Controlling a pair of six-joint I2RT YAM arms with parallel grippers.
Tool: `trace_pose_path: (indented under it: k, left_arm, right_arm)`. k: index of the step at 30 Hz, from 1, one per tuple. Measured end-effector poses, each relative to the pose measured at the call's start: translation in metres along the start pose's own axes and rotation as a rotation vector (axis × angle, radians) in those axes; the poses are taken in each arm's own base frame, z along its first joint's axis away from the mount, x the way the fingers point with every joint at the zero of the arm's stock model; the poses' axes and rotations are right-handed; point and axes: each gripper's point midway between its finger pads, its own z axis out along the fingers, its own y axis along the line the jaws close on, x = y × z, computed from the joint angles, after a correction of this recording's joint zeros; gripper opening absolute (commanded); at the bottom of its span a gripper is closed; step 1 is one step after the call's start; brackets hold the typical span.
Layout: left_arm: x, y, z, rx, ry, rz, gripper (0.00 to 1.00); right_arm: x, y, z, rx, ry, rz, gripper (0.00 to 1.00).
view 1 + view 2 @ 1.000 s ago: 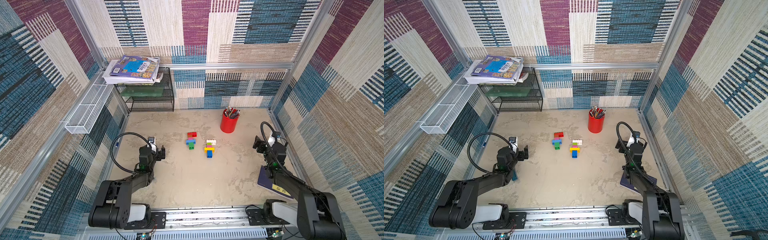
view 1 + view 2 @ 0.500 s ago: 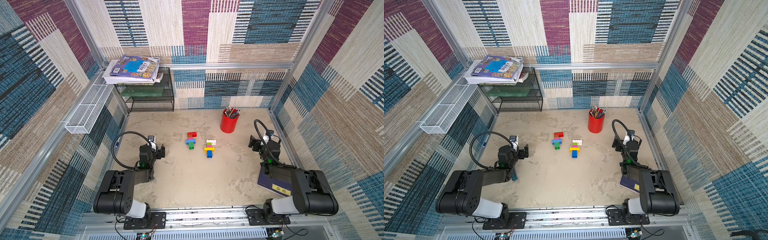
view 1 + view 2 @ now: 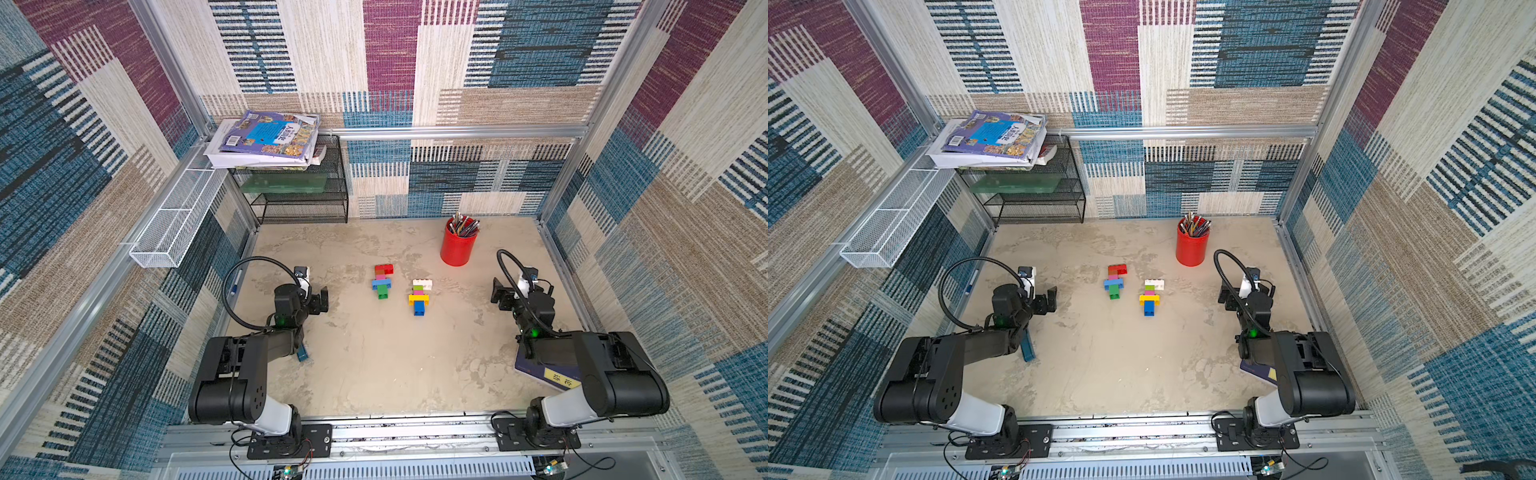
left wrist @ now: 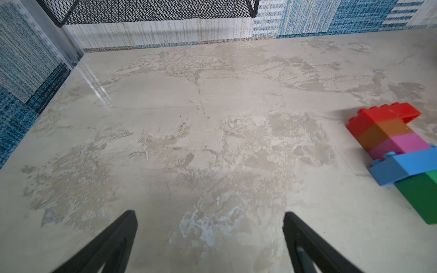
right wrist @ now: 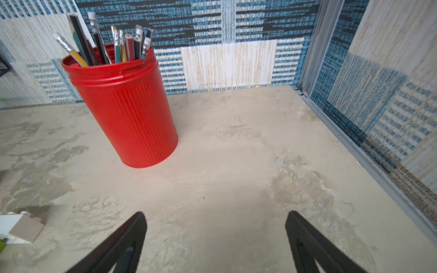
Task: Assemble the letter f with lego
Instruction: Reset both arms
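Right arm [image 3: 602, 374] folded, red brick [image 4: 383, 115] left-wrist, cup [image 5: 127, 111] right-wrist

With 12 o'clock at the far wall, the tabletop [image 3: 374, 374] lies bare across its near half, 5 to 7. Just beyond centre the red-topped brick stack [image 3: 382, 282] and the white-topped brick stack [image 3: 419, 296] lie side by side, a narrow lane between. A red pencil cup [image 3: 456, 249] stands at 1, a wire rack [image 3: 303, 203] fills 11, a book [image 3: 540, 372] lies at 4, a small blue object [image 3: 302, 354] at 8.
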Motion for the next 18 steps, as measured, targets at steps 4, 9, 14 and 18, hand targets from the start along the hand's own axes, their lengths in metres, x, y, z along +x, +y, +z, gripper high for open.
trace_pose_path:
  k: [4,9,14,18]
  left_arm:
    - [-0.0026,0.0066,0.0025,-0.014,0.005,-0.021,0.99]
    - [-0.0003,0.0085,0.0024,-0.020,0.015,-0.037,0.99]
    - [0.0013,0.0082,0.0024,-0.018,0.021,-0.038,0.99]
    - [0.0014,0.0082,0.0024,-0.018,0.021,-0.041,0.99]
  right_arm:
    - [-0.0033,-0.0003,0.0000,0.000,-0.013,0.001,0.95]
    - [-0.0050,-0.0014,0.0000,0.003,-0.020,0.002,0.95]
    - [-0.0051,0.0017,-0.0001,-0.003,-0.021,0.000,0.95]
    - [-0.0052,0.0010,-0.0001,-0.001,-0.021,0.000,0.95]
